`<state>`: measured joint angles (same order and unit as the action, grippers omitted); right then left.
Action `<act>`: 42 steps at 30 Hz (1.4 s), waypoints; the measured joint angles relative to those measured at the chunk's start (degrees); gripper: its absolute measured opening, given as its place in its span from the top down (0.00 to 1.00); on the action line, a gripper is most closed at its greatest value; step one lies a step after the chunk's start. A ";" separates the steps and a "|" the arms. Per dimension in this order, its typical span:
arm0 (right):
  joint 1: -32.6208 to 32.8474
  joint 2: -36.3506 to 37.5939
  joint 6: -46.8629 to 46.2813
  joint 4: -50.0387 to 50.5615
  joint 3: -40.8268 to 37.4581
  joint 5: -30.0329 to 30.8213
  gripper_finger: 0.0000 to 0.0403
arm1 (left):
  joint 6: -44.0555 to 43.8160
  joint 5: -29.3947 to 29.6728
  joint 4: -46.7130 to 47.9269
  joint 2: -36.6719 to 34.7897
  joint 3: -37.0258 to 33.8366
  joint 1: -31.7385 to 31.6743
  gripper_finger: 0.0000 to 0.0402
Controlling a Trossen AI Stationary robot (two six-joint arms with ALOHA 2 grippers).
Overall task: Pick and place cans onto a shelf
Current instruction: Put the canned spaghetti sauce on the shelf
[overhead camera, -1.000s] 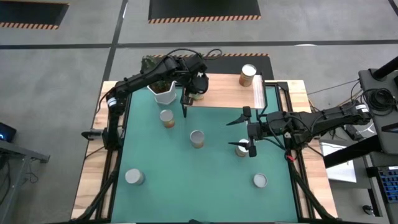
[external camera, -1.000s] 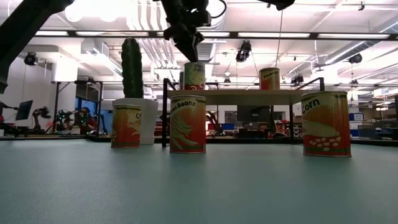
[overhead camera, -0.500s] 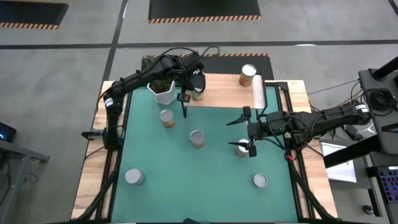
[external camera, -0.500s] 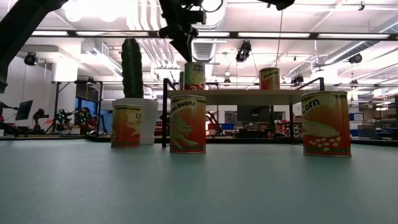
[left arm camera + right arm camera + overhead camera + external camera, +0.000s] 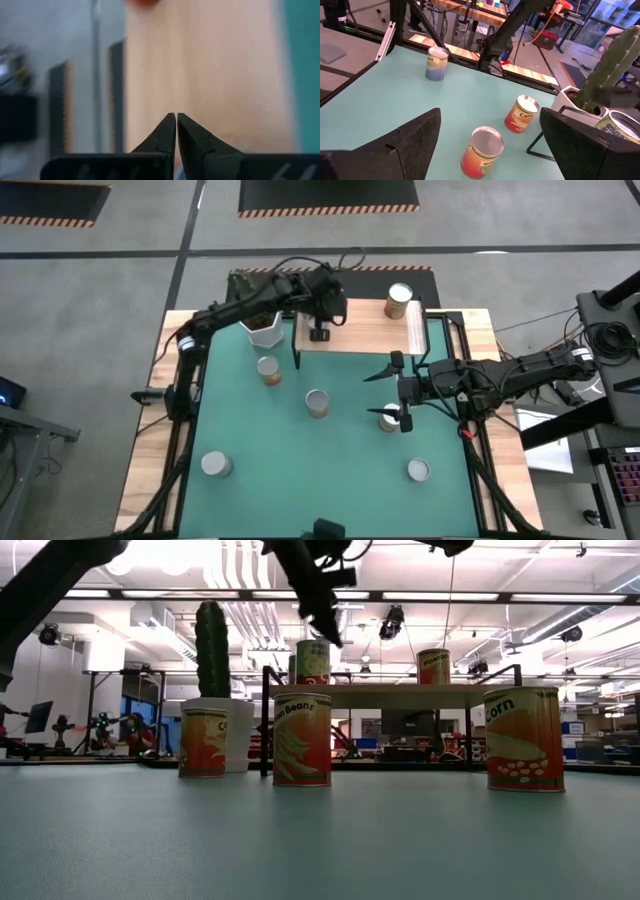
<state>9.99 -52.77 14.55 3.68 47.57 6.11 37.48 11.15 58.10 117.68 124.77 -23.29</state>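
Since a second ago the left gripper (image 5: 321, 333) has swung from beside the cactus pot (image 5: 264, 331) out over the shelf (image 5: 365, 332), and in the high view it now covers the green-labelled can (image 5: 313, 662) that stands at the shelf's left end. Its fingers (image 5: 167, 134) are pinched shut on nothing, tips meeting above bare wood in the left wrist view. The right gripper (image 5: 392, 393) has not moved: it hangs over the green mat (image 5: 300, 470) near the table's right side, jaws spread wide, one finger over a can (image 5: 387, 422) without gripping it.

The shelf runs along the table's far edge; a second can (image 5: 399, 301) stands near its right end, well apart from the first, with open board between them. The cactus pot sits just off the shelf's left end, close to the left arm.

On the mat the other cans stand well apart: the Corn can (image 5: 267, 370) near the pot, the Green Beans can (image 5: 317, 402) mid-mat, one (image 5: 215, 465) by the near-left corner and one (image 5: 418, 471) by the near-right. The middle and near stretch of mat is open
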 joint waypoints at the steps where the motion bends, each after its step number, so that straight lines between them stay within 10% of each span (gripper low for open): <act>1: -0.01 0.00 0.03 -0.02 0.00 0.00 0.19 | 0.58 2.53 0.18 0.26 0.00 0.00 1.00; 25: -0.01 0.00 0.36 0.40 0.00 0.08 0.19 | 3.99 0.72 6.86 -2.48 0.02 0.79 1.00; 34: -0.01 0.00 0.39 0.48 0.00 0.08 0.19 | 1.99 -22.94 20.32 -6.31 0.02 1.41 1.00; 42: -0.01 0.00 0.24 0.45 0.00 0.07 0.19 | 1.91 -16.96 20.93 -6.18 -3.37 1.33 1.00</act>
<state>9.98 -52.77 14.79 4.13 47.57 6.17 39.39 -5.81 79.03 111.50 121.40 -21.96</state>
